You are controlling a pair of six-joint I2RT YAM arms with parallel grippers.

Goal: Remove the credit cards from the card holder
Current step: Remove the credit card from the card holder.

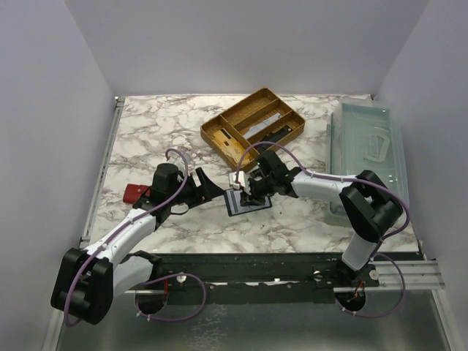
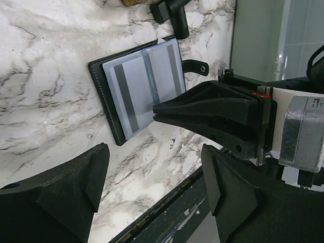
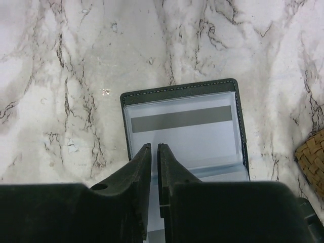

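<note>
The black card holder (image 1: 238, 207) lies open on the marble table, its stitched rim (image 3: 177, 89) plain in the right wrist view. Two pale grey-blue credit cards (image 2: 126, 96) with grey stripes sit side by side in its halves; the far one (image 3: 187, 136) shows in the middle of the right wrist view. My right gripper (image 3: 154, 148) hovers low over the holder's near half, jaws shut to a thin slit with nothing between them. From the left wrist its fingers (image 2: 172, 109) point at the cards. To the holder's left my left gripper (image 2: 154, 187) stands open and empty above bare marble.
A golden woven tray (image 1: 219, 142) with compartments stands behind the holder; its corner (image 3: 311, 162) shows at the right. A clear plastic box (image 1: 365, 146) is at the far right, a red object (image 1: 135, 192) at the left. The table's front edge (image 2: 167, 202) shows at the bottom of the left wrist view.
</note>
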